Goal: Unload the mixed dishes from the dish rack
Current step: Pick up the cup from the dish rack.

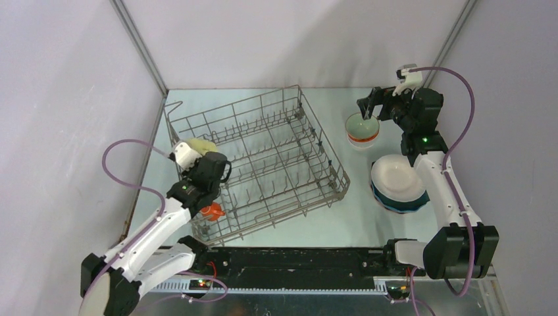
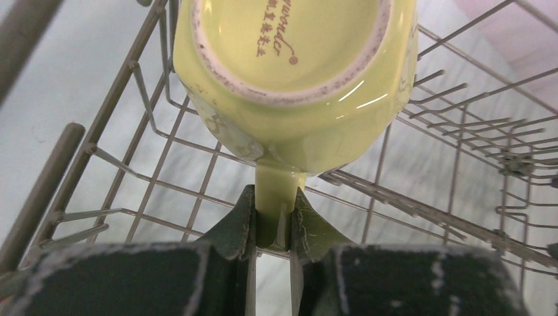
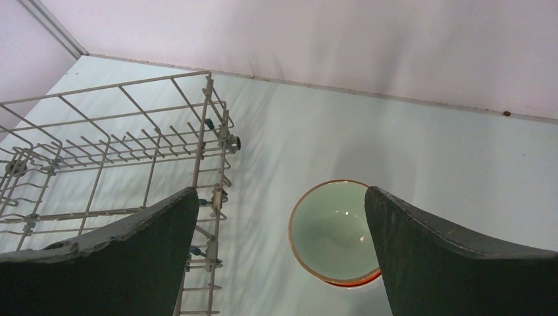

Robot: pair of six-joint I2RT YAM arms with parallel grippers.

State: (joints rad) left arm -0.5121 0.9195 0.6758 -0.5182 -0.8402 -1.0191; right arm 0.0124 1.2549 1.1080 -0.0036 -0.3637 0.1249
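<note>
Dish rack (image 1: 322, 135) wires crowd yellow cup (image 2: 296, 72); orange mug (image 1: 212, 211) nearby

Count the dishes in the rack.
2: a pale yellow cup at the grey wire dish rack's left edge; a small orange mug in its near-left corner. The left arm may hide more.

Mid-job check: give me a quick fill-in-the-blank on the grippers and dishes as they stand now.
The left gripper is shut on the ___ of the pale yellow cup.
The right gripper hangs ___ above the pale green bowl.
The top plate of the stack right of the dish rack is ___.
Missing words: handle; open; white.
</note>
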